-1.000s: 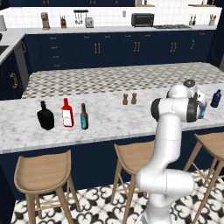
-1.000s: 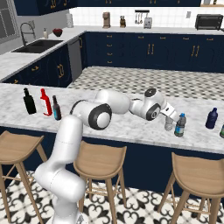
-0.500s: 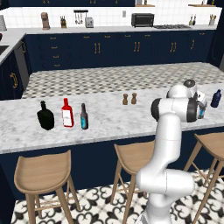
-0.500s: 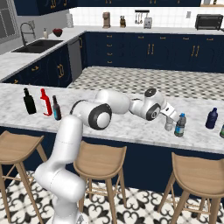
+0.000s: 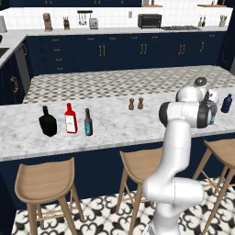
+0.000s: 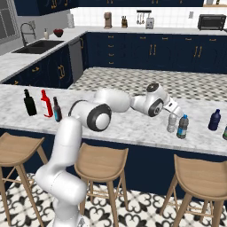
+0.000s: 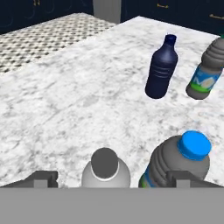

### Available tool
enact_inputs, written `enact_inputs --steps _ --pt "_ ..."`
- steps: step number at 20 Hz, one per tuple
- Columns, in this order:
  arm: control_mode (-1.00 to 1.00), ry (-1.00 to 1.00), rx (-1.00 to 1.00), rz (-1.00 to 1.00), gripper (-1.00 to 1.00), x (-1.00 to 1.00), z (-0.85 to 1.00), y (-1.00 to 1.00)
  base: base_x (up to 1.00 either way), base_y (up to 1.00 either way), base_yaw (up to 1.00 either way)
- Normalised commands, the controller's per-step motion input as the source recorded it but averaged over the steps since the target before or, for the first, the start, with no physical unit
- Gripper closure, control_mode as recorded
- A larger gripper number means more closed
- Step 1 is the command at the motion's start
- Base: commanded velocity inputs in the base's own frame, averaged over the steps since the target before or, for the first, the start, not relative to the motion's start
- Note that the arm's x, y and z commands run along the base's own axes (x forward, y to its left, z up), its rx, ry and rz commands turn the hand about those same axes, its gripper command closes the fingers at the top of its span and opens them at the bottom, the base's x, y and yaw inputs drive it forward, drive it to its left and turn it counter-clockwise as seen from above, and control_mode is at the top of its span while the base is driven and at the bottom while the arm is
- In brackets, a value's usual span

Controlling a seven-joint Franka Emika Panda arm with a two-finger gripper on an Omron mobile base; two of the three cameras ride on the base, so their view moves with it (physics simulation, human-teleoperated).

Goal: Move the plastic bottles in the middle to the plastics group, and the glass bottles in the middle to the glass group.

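Nearest, the gripper [image 7: 112, 181], fingers apart, straddles the grey-capped clear bottle [image 7: 105, 171]; the blue-capped bottle [image 7: 181, 161] stands close to it at 3 o'clock. Judged step: released, backing up off the placed bottle. Next, retreating with open, empty fingers, leaving the clear bottle standing.

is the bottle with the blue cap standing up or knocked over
Upright. The blue-capped bottle stands on its base on the counter beside the grey-capped bottle, cap pointing up in the hand view; the right base view also shows it vertical.
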Motion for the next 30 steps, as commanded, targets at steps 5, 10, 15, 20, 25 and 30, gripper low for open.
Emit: enact_inputs --steps 5,10,15,20,25,30 --pt "-1.0 0.0 0.0 0.01 -1.0 -0.18 0.78 0.32 0.0 0.0 0.0" --pt "-1.0 0.03 -0.14 0.05 -1.0 -0.59 0.21 1.0 0.0 0.0 0.0" --pt "-1.0 0.0 -0.03 0.31 -1.0 -0.91 0.0 0.57 0.0 0.0 0.0" --pt "-1.0 -0.01 -0.01 0.31 -1.0 -0.8 0.0 0.43 0.0 0.0 0.0" --pt "-1.0 -0.04 0.0 0.29 -1.0 -0.77 0.04 0.28 0.0 0.0 0.0" --pt "-1.0 -0.13 0.0 0.21 -1.0 -0.84 0.08 0.46 0.0 0.0 0.0"
